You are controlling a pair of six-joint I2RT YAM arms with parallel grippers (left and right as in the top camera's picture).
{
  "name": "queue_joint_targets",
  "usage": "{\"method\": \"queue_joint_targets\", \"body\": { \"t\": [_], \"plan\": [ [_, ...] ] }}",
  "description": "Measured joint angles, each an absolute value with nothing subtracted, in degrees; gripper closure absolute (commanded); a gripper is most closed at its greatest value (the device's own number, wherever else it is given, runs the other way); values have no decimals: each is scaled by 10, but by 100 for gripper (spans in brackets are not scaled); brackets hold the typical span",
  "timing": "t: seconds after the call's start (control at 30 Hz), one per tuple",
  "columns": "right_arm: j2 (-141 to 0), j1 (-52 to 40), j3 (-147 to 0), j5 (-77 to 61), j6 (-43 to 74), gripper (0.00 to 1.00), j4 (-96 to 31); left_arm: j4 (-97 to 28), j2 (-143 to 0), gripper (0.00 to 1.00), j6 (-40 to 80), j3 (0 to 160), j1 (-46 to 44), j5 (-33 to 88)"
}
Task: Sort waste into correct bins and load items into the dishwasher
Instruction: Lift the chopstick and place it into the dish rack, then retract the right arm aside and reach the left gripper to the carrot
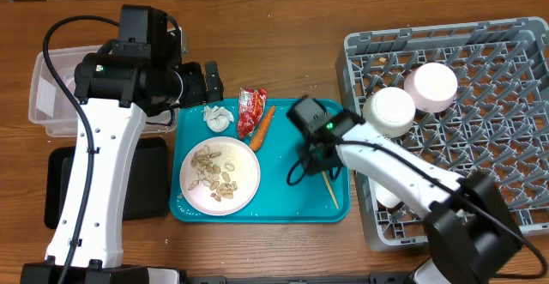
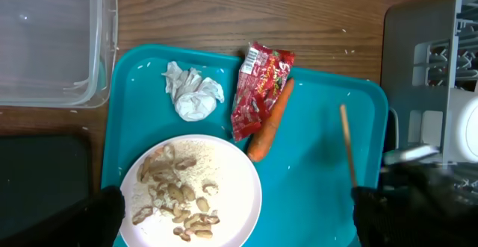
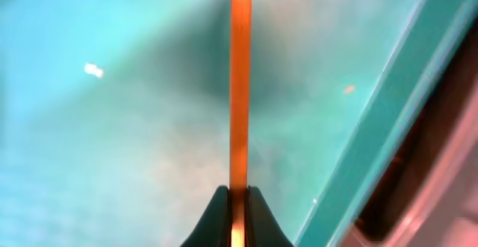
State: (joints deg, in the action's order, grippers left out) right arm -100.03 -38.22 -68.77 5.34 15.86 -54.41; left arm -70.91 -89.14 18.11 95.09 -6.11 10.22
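Teal tray (image 1: 257, 217) floor fills the right wrist view under the right gripper (image 3: 238, 206). Its two fingers (image 3: 213, 221) are drawn almost together and pinch a thin wooden chopstick (image 3: 239, 90) between the tips. The stick runs straight ahead of the claw, over the tray floor. Whether its far end touches the floor cannot be told. The tray's raised rim passes on the claw's right.

In the overhead view the claw points down at the right part of the tray, and the stick projects from beneath it toward the near right corner. The grey dish rack (image 1: 480, 112) lies just beyond that rim and holds a white bowl (image 1: 390, 111) and a pale pink bowl (image 1: 431, 87).

The left gripper (image 2: 239, 202) is spread wide and holds nothing. Its fingertips (image 2: 104, 217) show at the lower corners of the left wrist view.
- Between the fingertips: the round plate (image 2: 190, 191) with beige food scraps (image 2: 175, 198).
- Farther ahead of the claw: the crumpled white tissue (image 2: 194, 94), then the red wrapper (image 2: 258, 90) with the carrot piece (image 2: 269, 120) touching its side.
- Ahead and left, off the tray: the clear tub (image 2: 45, 45).
- Directly left: the black tray (image 2: 45, 180).
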Motion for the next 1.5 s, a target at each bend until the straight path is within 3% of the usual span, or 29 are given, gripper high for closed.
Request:
{"method": "queue_joint_targets", "body": {
  "t": [0.27,0.6,0.63,0.73,0.77,1.1,1.27,1.3,1.4,1.5],
  "plan": [
    [-907,-310,-835,109,171,96,-594,-710,-891,0,181,951,-61,102],
    [-920,-164,-774,98,97,96,-560,-709,-891,0,181,951,-61,102],
    [-927,-162,-762,92,91,94,-555,-709,-891,0,181,951,-61,102],
    [-945,-162,-745,79,84,64,-545,-709,-891,0,181,951,-61,102],
    [-947,-162,-744,76,80,60,-543,-710,-891,0,181,951,-61,102],
    [-903,-163,-796,53,90,52,-582,-710,-891,0,181,951,-61,102],
    [-767,-163,-853,38,100,39,-586,-709,-891,0,181,951,-61,102],
    [-736,-164,-860,37,102,33,-584,-709,-891,0,181,951,-61,102],
    [-629,-165,-873,39,106,0,-586,-709,-891,0,181,951,-61,102],
    [-551,-165,-874,50,105,0,-610,-713,-891,0,181,951,-61,109]
  ]
}}
